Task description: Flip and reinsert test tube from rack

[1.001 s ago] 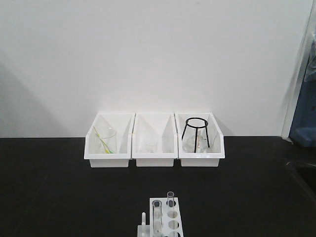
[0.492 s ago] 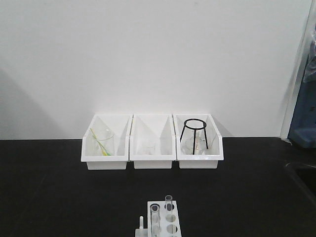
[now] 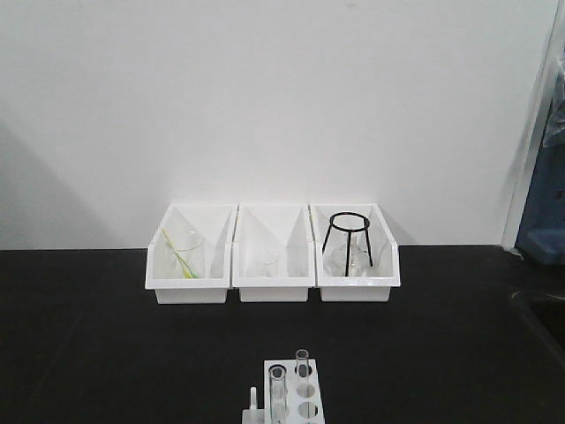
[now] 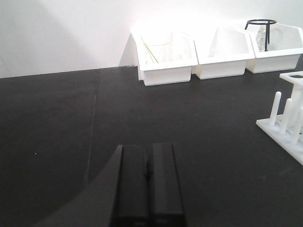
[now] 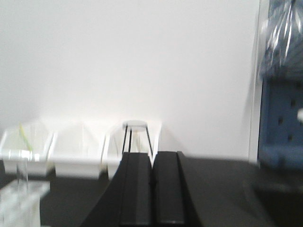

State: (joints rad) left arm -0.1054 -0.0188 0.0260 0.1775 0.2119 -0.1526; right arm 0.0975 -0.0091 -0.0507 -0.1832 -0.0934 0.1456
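On our left, the left gripper (image 4: 148, 151) hangs above the black table (image 4: 57, 142), its fingers pressed together and grasping nothing. At the centre, low in the front view, we see the rack (image 3: 287, 408) standing on the table with two test tubes (image 3: 302, 364) upright in its holes. Beyond it, three white bins (image 3: 274, 265) sit in a row near the wall (image 3: 282, 106). On our right, the right gripper (image 5: 152, 158) is likewise clenched and empty.

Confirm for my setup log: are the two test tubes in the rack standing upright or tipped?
Upright. In the front view the rear tube and the nearer tube both stand vertical in holes of the rack.
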